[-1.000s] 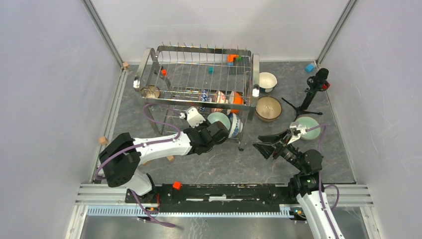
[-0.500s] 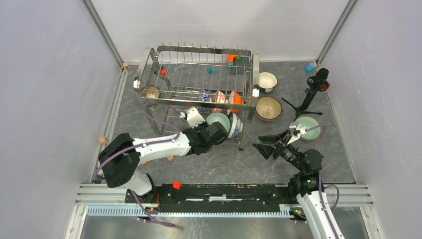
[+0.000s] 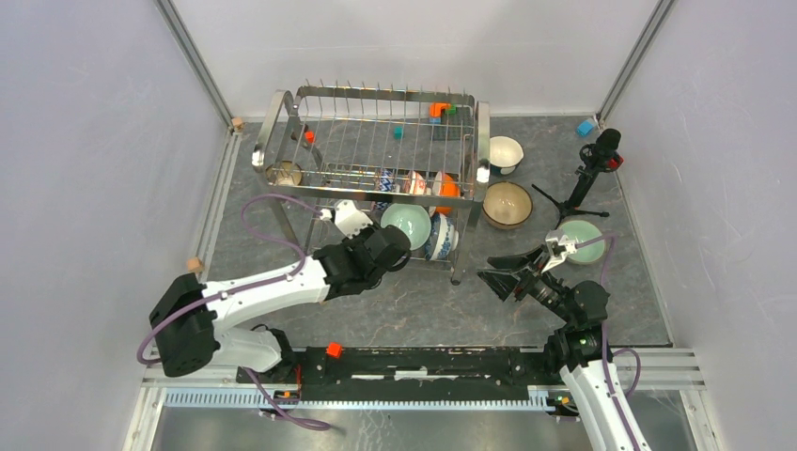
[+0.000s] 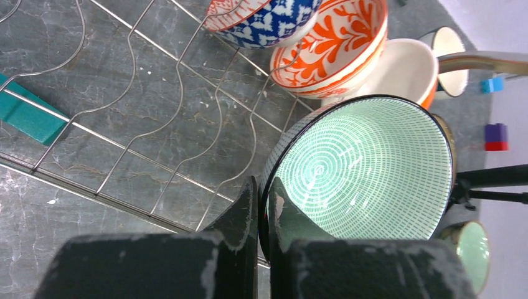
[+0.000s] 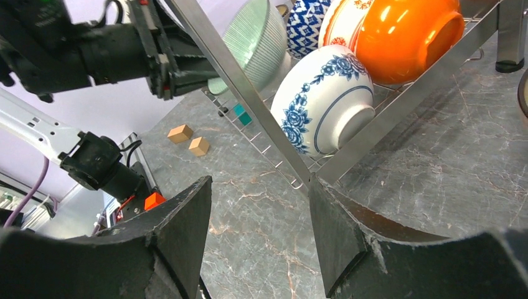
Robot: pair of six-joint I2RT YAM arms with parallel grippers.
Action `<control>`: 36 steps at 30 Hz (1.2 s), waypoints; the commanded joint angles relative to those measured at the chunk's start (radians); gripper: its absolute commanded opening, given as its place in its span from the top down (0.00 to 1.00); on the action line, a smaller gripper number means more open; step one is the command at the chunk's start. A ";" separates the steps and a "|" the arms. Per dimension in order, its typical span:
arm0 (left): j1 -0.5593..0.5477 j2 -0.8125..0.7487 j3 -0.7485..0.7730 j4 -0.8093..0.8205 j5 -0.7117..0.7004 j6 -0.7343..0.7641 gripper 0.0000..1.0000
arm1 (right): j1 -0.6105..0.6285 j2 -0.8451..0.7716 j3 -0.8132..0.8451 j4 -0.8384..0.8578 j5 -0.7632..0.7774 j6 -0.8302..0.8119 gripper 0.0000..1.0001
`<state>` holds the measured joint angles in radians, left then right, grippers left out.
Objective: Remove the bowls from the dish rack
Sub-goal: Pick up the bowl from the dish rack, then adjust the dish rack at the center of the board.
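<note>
My left gripper (image 3: 387, 246) is shut on the rim of a teal-and-white lined bowl (image 3: 406, 225), held tilted at the front of the dish rack's (image 3: 376, 92) lower tier. In the left wrist view the fingers (image 4: 244, 205) pinch the rim of this bowl (image 4: 367, 168). A blue-flowered white bowl (image 3: 440, 237) leans beside it. A blue-patterned bowl (image 3: 385, 181), a red-patterned bowl (image 3: 414, 183) and an orange bowl (image 3: 446, 186) stand behind. My right gripper (image 3: 503, 274) is open and empty, right of the rack's front leg (image 5: 249, 93).
On the table right of the rack are a white bowl (image 3: 506, 152), a speckled brown bowl (image 3: 507, 204) and a pale green bowl (image 3: 585, 240). A black tripod stand (image 3: 587, 174) is at the far right. Small blocks lie on the rack and table, and a small bowl (image 3: 284, 173) sits at the rack's left end.
My left arm has swung left and drawn the teal-and-white bowl slightly left and away from the blue-flowered bowl. The right arm has not moved.
</note>
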<state>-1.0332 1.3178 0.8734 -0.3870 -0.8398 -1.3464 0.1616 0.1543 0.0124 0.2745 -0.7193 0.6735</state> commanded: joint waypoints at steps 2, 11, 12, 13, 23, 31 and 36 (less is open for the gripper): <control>-0.015 -0.089 -0.004 0.025 -0.049 0.033 0.98 | 0.004 0.002 -0.121 -0.029 0.024 -0.052 0.36; -0.071 -0.211 -0.083 -0.066 -0.003 0.007 0.98 | 0.004 0.006 -0.068 -0.137 0.060 -0.109 0.32; -0.081 -0.222 -0.088 -0.081 0.000 0.007 0.98 | 0.004 0.007 -0.066 -0.140 0.065 -0.107 0.31; -0.092 -0.236 -0.093 -0.093 0.001 0.009 0.98 | 0.004 0.007 -0.064 -0.142 0.068 -0.106 0.30; -0.179 -0.343 -0.121 -0.214 0.073 0.143 0.98 | 0.003 0.010 -0.034 -0.173 0.094 -0.108 0.26; -0.191 -0.508 -0.284 -0.155 0.222 0.290 0.98 | 0.003 0.066 0.062 -0.200 0.193 -0.162 0.24; -0.192 -0.603 -0.369 -0.081 0.308 0.347 0.98 | 0.004 0.124 0.191 -0.326 0.296 -0.229 0.21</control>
<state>-1.2198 0.7776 0.5312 -0.5919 -0.6060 -1.0946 0.1616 0.2424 0.0788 0.0166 -0.5087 0.5243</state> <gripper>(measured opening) 0.065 0.782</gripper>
